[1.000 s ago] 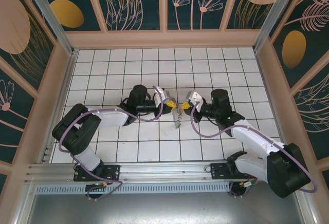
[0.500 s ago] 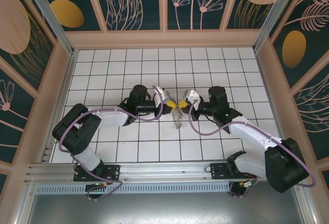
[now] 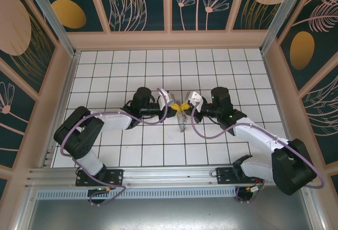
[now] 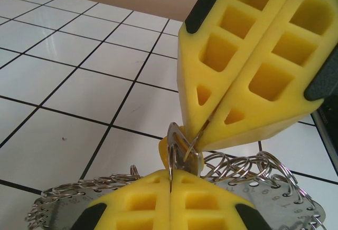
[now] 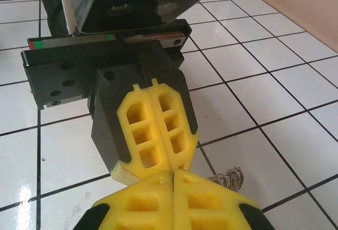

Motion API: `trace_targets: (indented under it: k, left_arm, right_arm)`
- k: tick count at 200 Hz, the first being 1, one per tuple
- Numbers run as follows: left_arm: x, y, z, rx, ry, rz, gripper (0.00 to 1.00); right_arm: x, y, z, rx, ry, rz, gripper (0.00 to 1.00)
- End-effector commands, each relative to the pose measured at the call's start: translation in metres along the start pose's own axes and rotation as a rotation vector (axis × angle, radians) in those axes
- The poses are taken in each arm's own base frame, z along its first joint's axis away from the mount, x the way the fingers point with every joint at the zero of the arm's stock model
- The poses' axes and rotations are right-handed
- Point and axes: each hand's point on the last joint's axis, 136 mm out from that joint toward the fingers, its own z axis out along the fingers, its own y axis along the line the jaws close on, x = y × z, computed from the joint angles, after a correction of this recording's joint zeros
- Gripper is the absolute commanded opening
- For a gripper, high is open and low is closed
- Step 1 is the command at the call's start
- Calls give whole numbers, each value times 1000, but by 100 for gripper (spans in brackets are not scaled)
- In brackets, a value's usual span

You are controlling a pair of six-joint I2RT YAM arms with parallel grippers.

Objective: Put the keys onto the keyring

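Note:
My left gripper (image 3: 176,106) and right gripper (image 3: 186,106) meet tip to tip above the middle of the tiled floor, both shut. In the left wrist view my left gripper (image 4: 170,180) pinches an upright metal loop of the keyring (image 4: 253,169), whose silver rings and numbered tags spread out below on both sides. The right gripper's fingers (image 4: 248,72) come in from the upper right, shut on a thin wire that runs into the small flat piece and brass bit of the keys (image 4: 191,157). The keyring (image 3: 182,123) hangs under the tips. In the right wrist view, the right gripper (image 5: 173,174) butts against the left fingers (image 5: 153,130).
White tiled floor (image 3: 127,72) with dark grout lines, walled by beige-framed dark teal panels (image 3: 169,40) on three sides. An aluminium rail (image 3: 169,173) runs along the near edge, by the arm bases. A few keyring loops (image 5: 228,177) peek out beside the right fingers.
My right gripper has slid left towards the left gripper, so the gap between the tips has closed. The left arm has stayed put.

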Motion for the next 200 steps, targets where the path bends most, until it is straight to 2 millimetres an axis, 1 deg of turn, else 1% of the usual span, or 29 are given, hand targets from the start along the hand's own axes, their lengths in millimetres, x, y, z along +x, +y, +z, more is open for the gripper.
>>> trace_targets:
  k: [1,32,66,84,88,116,151,176,200]
  left_arm:
    - [-14,-2,1,16,-42,30,0]
    - [-15,-2,2,19,-47,32,0]
    - [-14,-3,2,24,-46,35,0]
    - [-14,-4,2,27,-45,36,0]
    - [-13,-3,2,24,-44,36,0]
    - [-13,-3,2,23,-39,47,0]
    - [-12,-3,2,26,-31,56,0]
    - [-12,-4,2,31,-29,66,0]
    - [-12,-4,1,26,-29,74,0]
  right_arm:
    - [-7,-4,3,14,5,-42,0]
    - [-4,-1,3,-6,22,-28,0]
    - [-3,-6,3,41,26,-34,0]
    - [-3,-15,3,88,30,-31,0]
    - [-5,-11,5,81,28,-40,0]
    - [-4,-16,9,117,54,-41,0]
    - [-7,-15,11,122,42,-45,0]
    - [-11,-24,8,177,30,-18,0]
    - [-6,-30,7,209,59,16,0]
